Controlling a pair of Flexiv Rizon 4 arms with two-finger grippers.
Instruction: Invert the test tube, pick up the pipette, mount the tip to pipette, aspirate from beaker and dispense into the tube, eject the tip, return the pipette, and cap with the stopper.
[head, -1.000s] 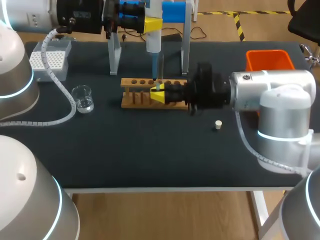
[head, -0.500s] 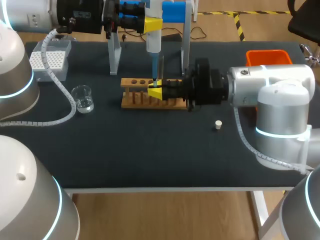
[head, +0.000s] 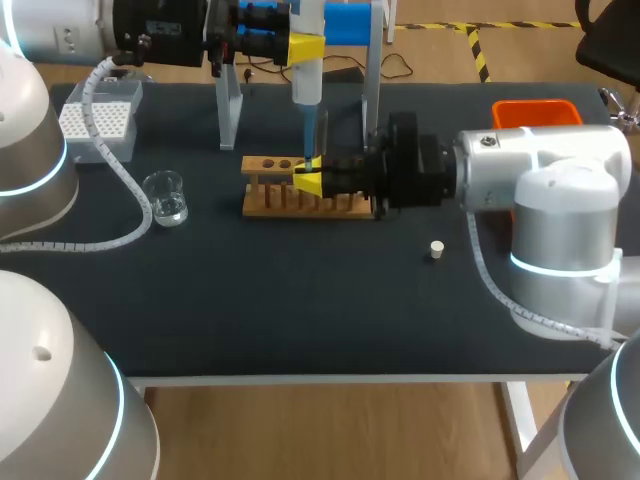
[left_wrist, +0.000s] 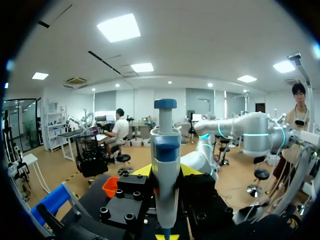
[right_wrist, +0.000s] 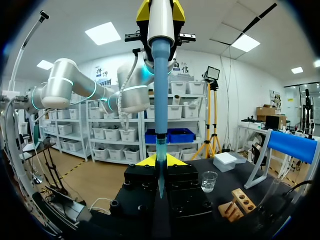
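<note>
Tip-mounting step. My left gripper (head: 305, 45) pinches the pipette (head: 306, 85) at far centre. Its blue end (right_wrist: 161, 90) sits between my right gripper (head: 308, 178) fingers, which seem to pinch the small clear pipette tip above the rack (head: 270, 195). Next: finish seating the tip, then open right gripper.

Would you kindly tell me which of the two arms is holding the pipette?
The left arm: its jaws grip the pipette upright over the wooden rack, whereas the right arm sits low at the rack.

pipette (head: 307, 85), right arm (head: 540, 190) crowd rack (head: 265, 200), table (head: 300, 310) front seemingly passable
</note>
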